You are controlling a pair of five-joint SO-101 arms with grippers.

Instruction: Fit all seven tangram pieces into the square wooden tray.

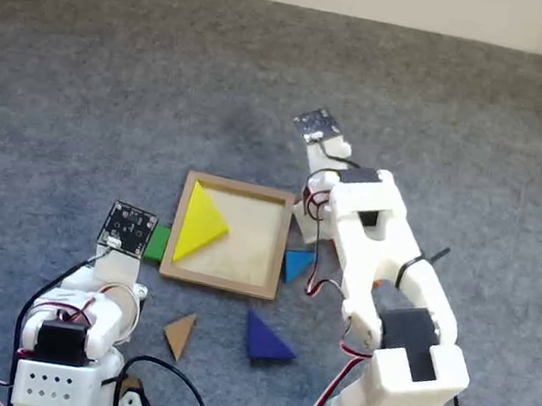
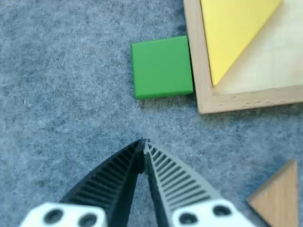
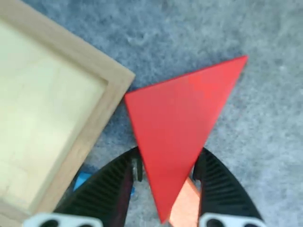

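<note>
Red triangle [image 3: 182,123] seems clamped in right gripper [image 3: 166,163], judging by wrist view.

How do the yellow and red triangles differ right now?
The yellow triangle lies flat inside the wooden tray; the red triangle is outside it, by a corner. The yellow triangle lies free; the right hand grips the red triangle. Both are plain-coloured triangular pieces.

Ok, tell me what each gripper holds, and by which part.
Right gripper: the flat red triangular piece, clamped across two edges near one pointed corner. Left gripper: shut, holding nothing.
</note>
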